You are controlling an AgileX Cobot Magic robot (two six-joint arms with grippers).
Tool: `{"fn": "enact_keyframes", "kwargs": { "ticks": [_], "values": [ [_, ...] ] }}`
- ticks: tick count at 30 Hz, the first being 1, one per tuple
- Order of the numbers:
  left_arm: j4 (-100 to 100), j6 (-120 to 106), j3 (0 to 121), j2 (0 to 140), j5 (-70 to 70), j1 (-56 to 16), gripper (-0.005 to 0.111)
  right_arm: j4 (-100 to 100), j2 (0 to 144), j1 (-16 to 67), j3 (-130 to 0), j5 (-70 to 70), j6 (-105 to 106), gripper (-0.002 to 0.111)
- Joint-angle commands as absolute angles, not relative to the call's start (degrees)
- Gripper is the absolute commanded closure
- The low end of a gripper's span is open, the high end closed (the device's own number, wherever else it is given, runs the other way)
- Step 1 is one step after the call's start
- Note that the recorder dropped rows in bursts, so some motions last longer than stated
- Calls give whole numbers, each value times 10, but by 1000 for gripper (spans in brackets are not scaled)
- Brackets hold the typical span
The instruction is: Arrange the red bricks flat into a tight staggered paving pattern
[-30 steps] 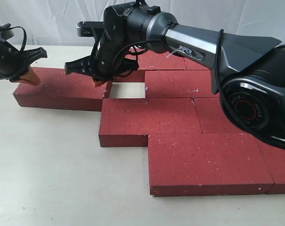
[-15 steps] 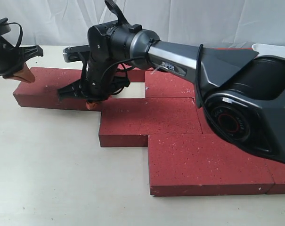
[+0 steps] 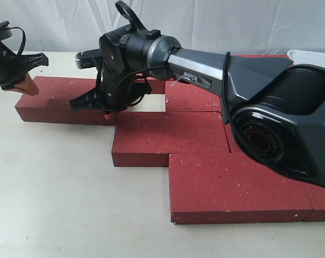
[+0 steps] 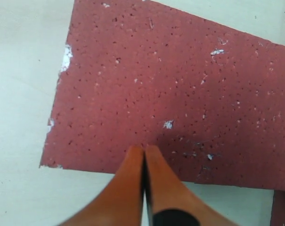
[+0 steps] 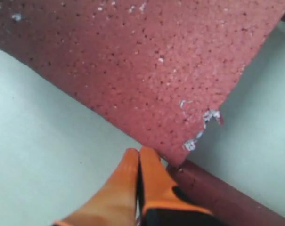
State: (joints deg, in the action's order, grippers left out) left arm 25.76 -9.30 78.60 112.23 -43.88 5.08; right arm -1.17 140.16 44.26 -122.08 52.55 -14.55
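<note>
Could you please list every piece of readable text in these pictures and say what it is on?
White lettering on the right arm's forearm: "PIPER".
Lettering by the red ring on its big joint: too small to read.
The red bricks: no text.

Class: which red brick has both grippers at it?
The leftmost brick, jutting out from the other bricks: the left gripper is over its left end, the right gripper at its near right corner.
</note>
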Motion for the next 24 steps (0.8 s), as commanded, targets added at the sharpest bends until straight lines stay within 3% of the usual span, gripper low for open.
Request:
{"fn": "enact_keyframes", "kwargs": {
  "ticks": [1, 15, 24],
  "values": [
    [253, -94, 782, 1117, -439, 51, 107, 0, 1397, 440, -1220, 516, -152, 109],
    [248, -94, 782, 1116, -449, 51, 107, -57, 1355, 440, -1220, 474, -151, 109],
    [195, -88, 782, 1116, -437, 51, 107, 77, 1354, 440, -1220, 613, -161, 109]
  ]
}}
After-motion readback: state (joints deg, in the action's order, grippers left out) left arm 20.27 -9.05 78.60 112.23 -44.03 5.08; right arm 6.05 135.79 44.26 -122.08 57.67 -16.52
